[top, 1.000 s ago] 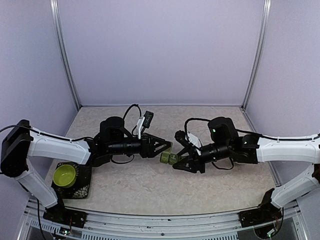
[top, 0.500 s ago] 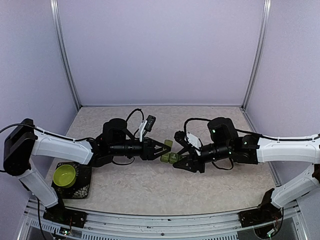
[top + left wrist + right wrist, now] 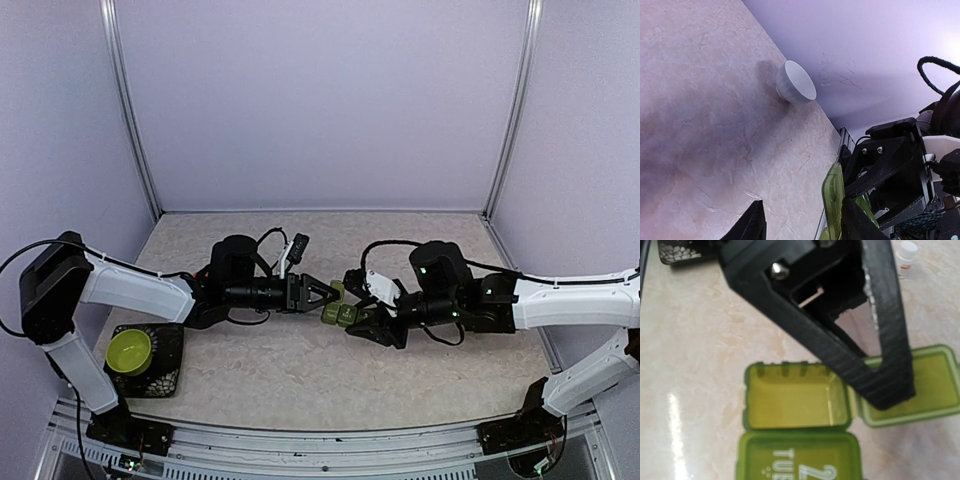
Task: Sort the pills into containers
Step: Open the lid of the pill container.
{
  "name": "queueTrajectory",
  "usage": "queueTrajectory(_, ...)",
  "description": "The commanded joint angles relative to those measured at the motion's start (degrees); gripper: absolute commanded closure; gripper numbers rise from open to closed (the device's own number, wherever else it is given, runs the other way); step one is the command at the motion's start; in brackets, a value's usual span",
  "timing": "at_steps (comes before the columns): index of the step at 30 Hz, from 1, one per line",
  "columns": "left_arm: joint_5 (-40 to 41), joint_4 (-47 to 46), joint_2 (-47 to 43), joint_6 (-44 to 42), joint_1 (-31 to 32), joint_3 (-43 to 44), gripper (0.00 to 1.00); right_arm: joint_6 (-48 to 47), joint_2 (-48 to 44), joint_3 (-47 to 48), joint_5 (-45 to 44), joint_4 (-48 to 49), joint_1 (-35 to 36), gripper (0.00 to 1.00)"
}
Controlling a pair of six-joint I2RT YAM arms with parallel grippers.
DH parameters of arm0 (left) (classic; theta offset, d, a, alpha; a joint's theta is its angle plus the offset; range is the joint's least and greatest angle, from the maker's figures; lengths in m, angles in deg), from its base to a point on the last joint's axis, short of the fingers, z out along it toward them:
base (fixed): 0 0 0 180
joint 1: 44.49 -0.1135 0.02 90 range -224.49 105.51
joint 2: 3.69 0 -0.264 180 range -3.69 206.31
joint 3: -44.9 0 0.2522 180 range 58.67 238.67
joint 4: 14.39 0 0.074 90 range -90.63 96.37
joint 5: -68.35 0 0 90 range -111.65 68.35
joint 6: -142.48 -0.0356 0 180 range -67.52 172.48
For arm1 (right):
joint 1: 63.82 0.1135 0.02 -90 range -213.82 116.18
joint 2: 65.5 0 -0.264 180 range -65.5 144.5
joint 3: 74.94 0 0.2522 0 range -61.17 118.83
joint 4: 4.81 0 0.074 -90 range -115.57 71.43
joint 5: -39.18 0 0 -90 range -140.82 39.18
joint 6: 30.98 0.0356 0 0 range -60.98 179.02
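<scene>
The green pill box [image 3: 340,315] is held above the table between my two grippers. In the right wrist view one cell [image 3: 795,399] is open and empty, the closed cell beside it marked "TUE 2". The open cell's lid lies to its right. My left gripper [image 3: 324,293] is open, and its black finger [image 3: 850,335] reaches over the box. In the left wrist view a raised green lid [image 3: 832,200] stands beside its right finger [image 3: 860,222]. My right gripper [image 3: 360,308] holds the box's right end. No pills are in view.
A lime-green bowl [image 3: 128,350] sits on a black tray [image 3: 165,375] at the front left. A white bowl [image 3: 796,82] stands by the wall in the left wrist view. A small white bottle [image 3: 905,253] stands beyond the box.
My left arm has lowered its open gripper slightly at the pill box. My right gripper has turned slightly.
</scene>
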Motion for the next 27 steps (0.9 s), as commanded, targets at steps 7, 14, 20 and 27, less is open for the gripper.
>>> queueTrajectory(7, 0.5, 0.9, 1.1, 3.8, -1.5, 0.2, 0.35, -1.2, 2.5, 1.8, -5.3, 4.1, 1.4, 0.65)
queueTrajectory(14, 7.3, 2.0, -4.7, 3.5, -5.1, -3.9, 0.02, -1.5, 8.3, 2.1, -5.1, 8.7, -0.9, 0.66)
queueTrajectory(20, 13.7, 9.0, -10.6, 1.1, -6.0, -6.1, 0.01, -3.7, 15.6, 3.2, 0.6, 13.9, -7.8, 0.66)
queueTrajectory(27, 15.8, 10.6, -15.0, 0.8, -6.1, -8.6, 0.01, -7.1, 29.8, 9.5, 5.5, 17.0, -14.7, 0.65)
